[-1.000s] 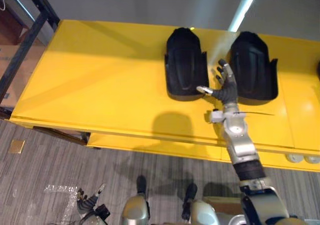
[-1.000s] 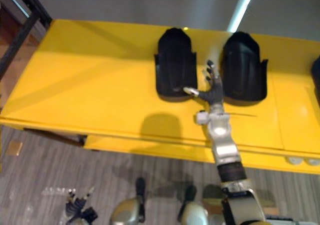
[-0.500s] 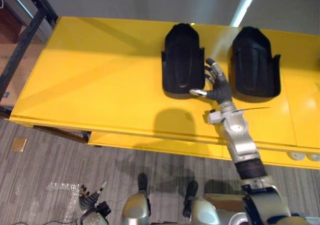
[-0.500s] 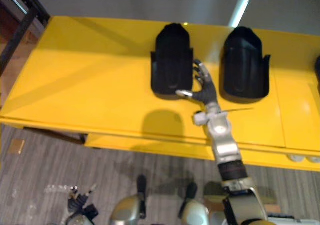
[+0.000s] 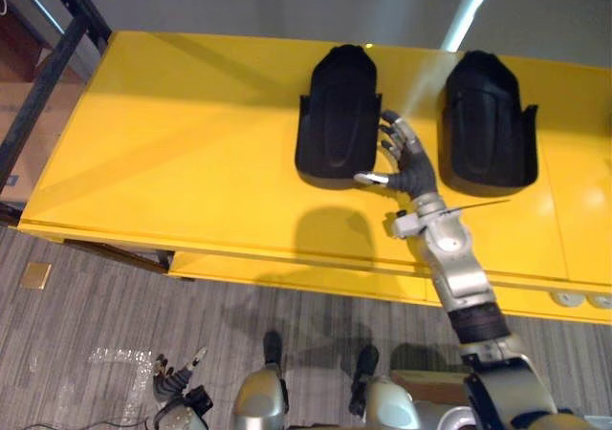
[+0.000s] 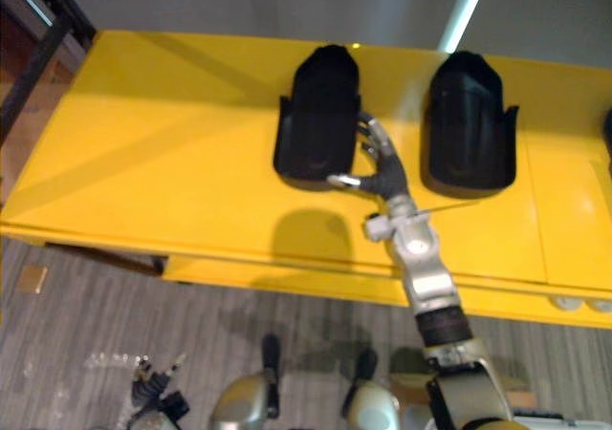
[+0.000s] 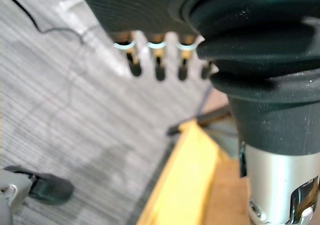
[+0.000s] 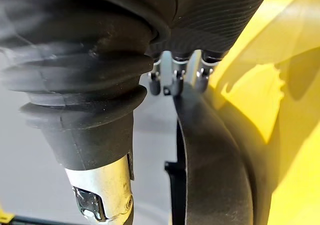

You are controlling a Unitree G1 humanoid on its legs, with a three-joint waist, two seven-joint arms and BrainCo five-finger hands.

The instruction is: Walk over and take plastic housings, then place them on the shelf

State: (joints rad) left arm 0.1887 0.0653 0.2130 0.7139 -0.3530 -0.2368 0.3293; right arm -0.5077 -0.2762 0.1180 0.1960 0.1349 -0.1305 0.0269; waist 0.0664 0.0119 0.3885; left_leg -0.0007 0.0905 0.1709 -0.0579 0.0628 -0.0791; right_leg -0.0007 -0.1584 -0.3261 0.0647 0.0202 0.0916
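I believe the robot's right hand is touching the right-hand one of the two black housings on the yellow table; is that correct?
Not quite: the right hand is at the left-hand housing, as the left eye view shows; the right-hand housing lies apart.

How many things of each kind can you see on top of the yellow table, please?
Black plastic housings: 2, the left housing and the right housing.
Robot hands: 1, the right hand, against the left housing's side.
Total: 3.
Not counted: a dark thing cut off at the right edge of the table, too little in view to name.
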